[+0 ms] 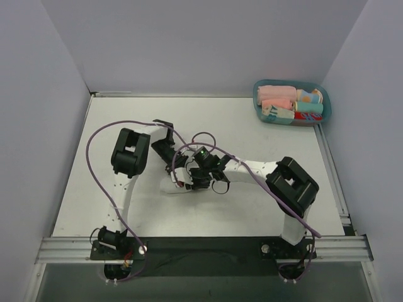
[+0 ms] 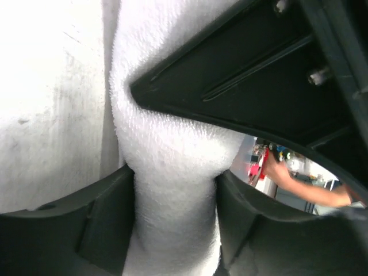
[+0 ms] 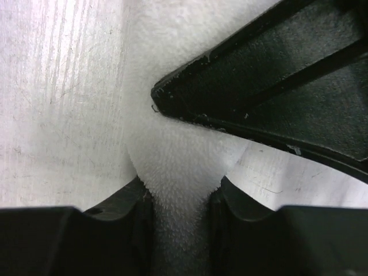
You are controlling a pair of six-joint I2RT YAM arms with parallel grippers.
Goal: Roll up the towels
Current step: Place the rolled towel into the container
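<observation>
Cloth was gripped from one side only: the white towel (image 2: 167, 115) lay between the opening fingers of the left gripper (image 2: 175, 190) and was nipped by the right gripper (image 3: 179, 195). It was seen bunched on the table (image 1: 264, 201), well apart from the basket (image 1: 257, 97) of rolled cloths (image 1: 277, 95), nearer the arm bases and to its left. Rolling was judged to be under way. A full release by the left gripper, with the right keeping hold, would be called for next, so that a tight, straight roll could be formed.
</observation>
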